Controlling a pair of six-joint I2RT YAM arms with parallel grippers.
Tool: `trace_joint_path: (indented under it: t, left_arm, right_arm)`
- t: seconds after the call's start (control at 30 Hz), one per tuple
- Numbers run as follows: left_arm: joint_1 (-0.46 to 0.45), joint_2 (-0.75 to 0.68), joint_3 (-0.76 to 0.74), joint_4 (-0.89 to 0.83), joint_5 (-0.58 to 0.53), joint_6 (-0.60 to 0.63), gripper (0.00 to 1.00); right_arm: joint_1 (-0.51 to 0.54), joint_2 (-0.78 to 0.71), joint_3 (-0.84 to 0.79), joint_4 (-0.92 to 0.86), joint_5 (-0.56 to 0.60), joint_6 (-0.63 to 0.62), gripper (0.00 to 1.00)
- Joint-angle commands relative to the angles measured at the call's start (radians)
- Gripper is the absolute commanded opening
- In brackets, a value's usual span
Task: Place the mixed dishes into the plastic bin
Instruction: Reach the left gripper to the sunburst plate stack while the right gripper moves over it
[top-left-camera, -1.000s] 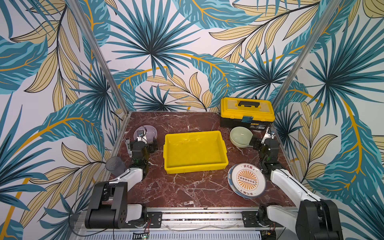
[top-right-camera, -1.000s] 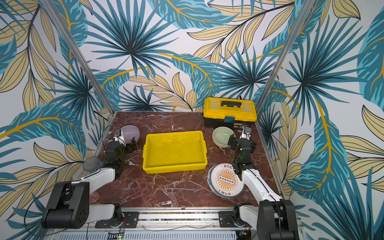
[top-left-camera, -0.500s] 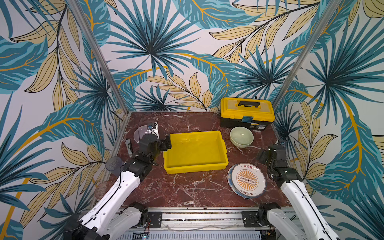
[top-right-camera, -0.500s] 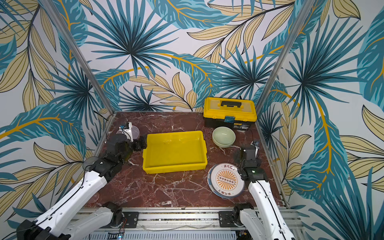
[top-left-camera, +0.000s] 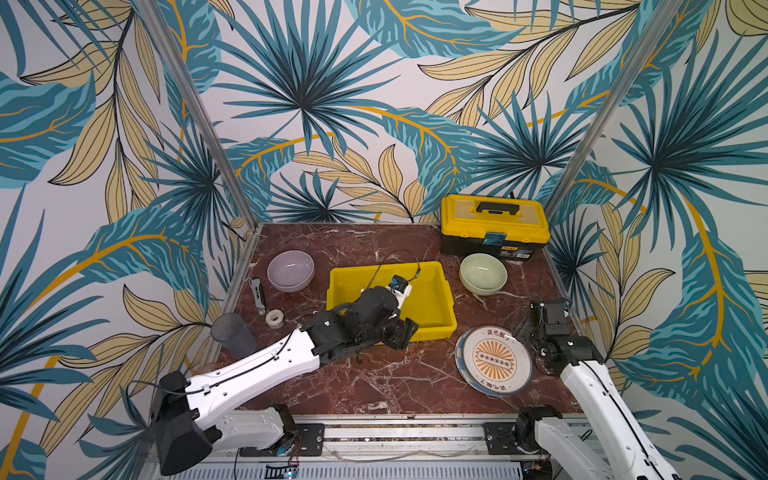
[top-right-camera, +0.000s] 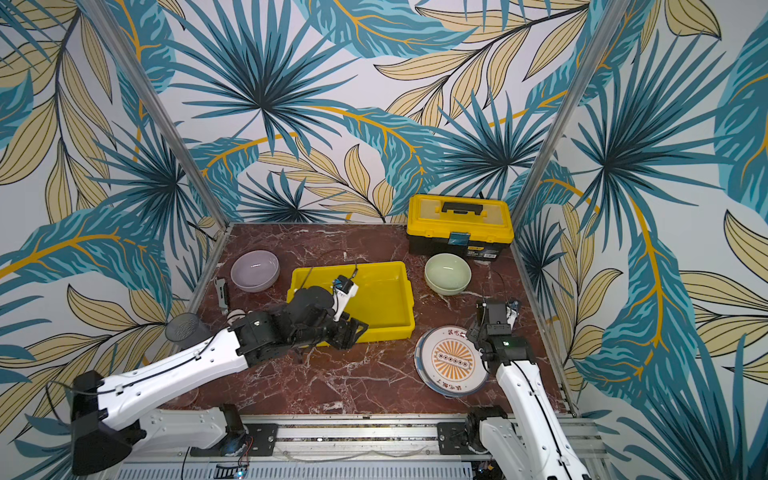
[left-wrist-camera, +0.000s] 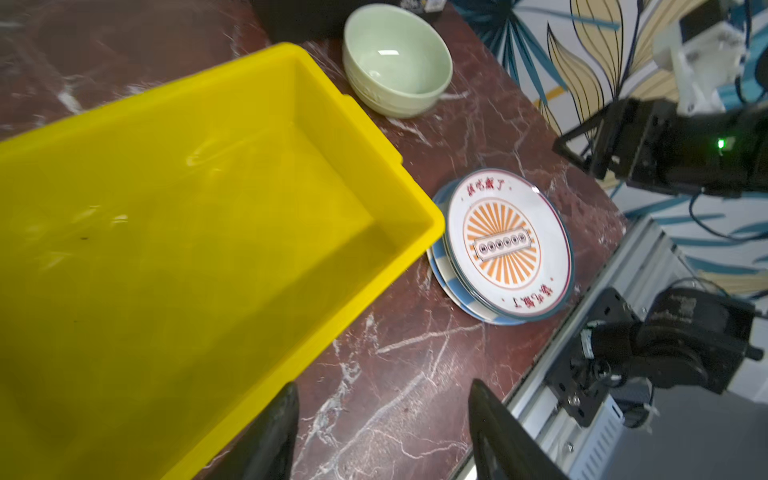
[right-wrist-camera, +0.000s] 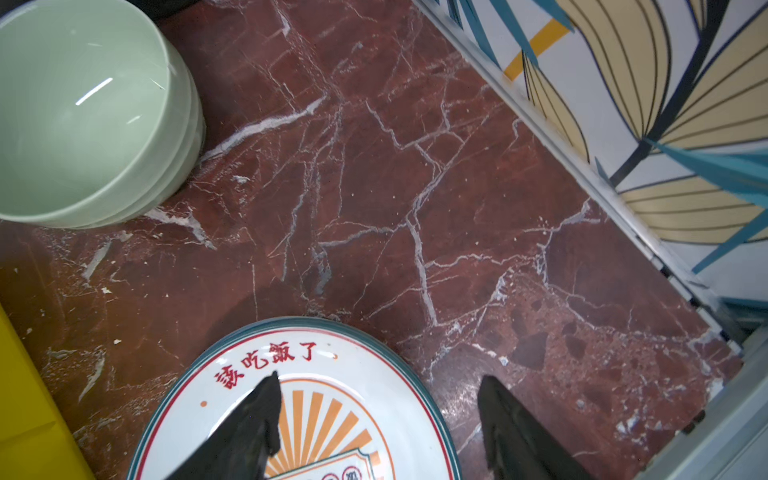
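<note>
Since a second ago, your left arm has unfolded from beside the lilac bowl (top-left-camera: 290, 270) and reached across to the near wall of the plastic bin (top-left-camera: 434, 309). Your right arm has drawn back from the pale green bowl (top-left-camera: 483, 273) to the stack of plates (top-left-camera: 493, 360).

In both top views the bin sits at the centre of the worktop (top-left-camera: 374, 386). The lilac bowl is to its upper left, the green bowl to its upper right in front of the toolbox (top-left-camera: 494, 224), and the plates are at lower right. The left gripper (top-left-camera: 401, 332) hangs at the bin's lower edge. The right gripper (top-right-camera: 478, 334) is at the plates' right rim.

In the left wrist view, your fingers (left-wrist-camera: 274, 436) stand apart with nothing between them, one over the bin's wall, the other over bare worktop.

In the right wrist view, the fingers (right-wrist-camera: 253, 428) are spread wide and straddle the rim of the orange sunburst plate (right-wrist-camera: 328, 411). One is above its face and one above the worktop, and they hold nothing. Whether they touch the plate, you cannot tell.
</note>
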Motion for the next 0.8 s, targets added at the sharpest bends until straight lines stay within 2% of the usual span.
trace_joint_path:
  t: [0.0,0.13,0.4,0.57,0.77]
  left_arm:
    - [-0.039,0.099,0.058,-0.013,0.046,-0.03,0.6]
    - [-0.094,0.239,0.103,0.046,0.084,-0.01,0.53]
    - [-0.167,0.432,0.226,0.145,0.148,-0.039,0.53]
    - [-0.191,0.542,0.275,0.196,0.148,-0.084,0.53]
    - [-0.191,0.687,0.373,0.207,0.09,-0.096,0.45]
  right_arm:
    - [-0.001,-0.01,-0.044,-0.039,-0.03,0.059,0.72]
    - [-0.001,-0.01,-0.083,-0.031,-0.047,0.089,0.69]
    - [-0.001,-0.004,-0.122,-0.011,-0.055,0.117,0.68]
    - [-0.001,0.008,-0.157,0.029,-0.074,0.132,0.67]
    - [-0.001,0.032,-0.167,0.041,-0.099,0.146,0.64]
